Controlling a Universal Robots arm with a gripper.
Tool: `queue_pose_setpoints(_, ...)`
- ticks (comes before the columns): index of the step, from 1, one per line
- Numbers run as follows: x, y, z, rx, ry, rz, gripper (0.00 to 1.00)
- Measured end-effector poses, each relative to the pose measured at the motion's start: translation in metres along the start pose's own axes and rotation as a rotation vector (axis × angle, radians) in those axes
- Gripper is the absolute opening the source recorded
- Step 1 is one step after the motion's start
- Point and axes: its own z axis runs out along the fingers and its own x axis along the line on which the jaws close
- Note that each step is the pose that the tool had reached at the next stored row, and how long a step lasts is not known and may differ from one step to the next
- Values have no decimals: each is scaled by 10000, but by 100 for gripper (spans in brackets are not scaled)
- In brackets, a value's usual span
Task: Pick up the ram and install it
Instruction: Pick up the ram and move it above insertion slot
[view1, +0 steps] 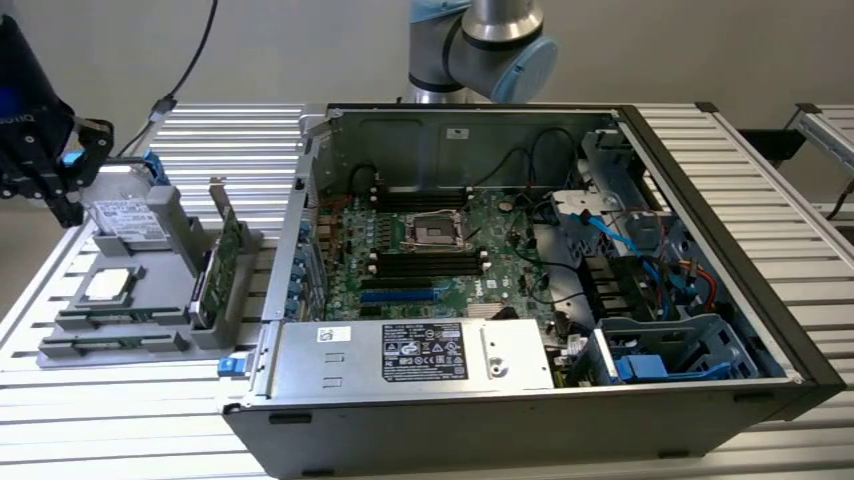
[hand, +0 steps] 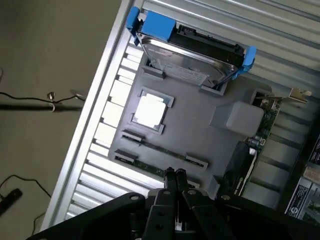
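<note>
The ram (hand: 161, 151) is a thin green stick standing on edge in a slot of the grey holder tray (hand: 200, 135), beside a white-topped chip (hand: 149, 111). A second stick (hand: 145, 167) stands in the slot beside it. In the exterior view the sticks (view1: 118, 319) show at the tray's near end. My gripper (hand: 174, 173) is shut with nothing in it and hangs above the tray near the sticks. In the exterior view the gripper (view1: 64, 205) is at the far left, above the tray's far end. The motherboard's dark memory slots (view1: 424, 263) lie inside the open computer case (view1: 694, 250).
A silver hard drive with blue clips (hand: 187, 57) stands at one end of the tray, and a green expansion card with a metal bracket (view1: 220, 265) at its side. The table is made of ribbed aluminium slats (view1: 120, 420). Cables (hand: 30, 102) lie on the floor beside it.
</note>
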Motion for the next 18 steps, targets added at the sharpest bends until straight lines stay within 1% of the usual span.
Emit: queue_pose_setpoints(18,0,0,0,244,150,-3256,10)
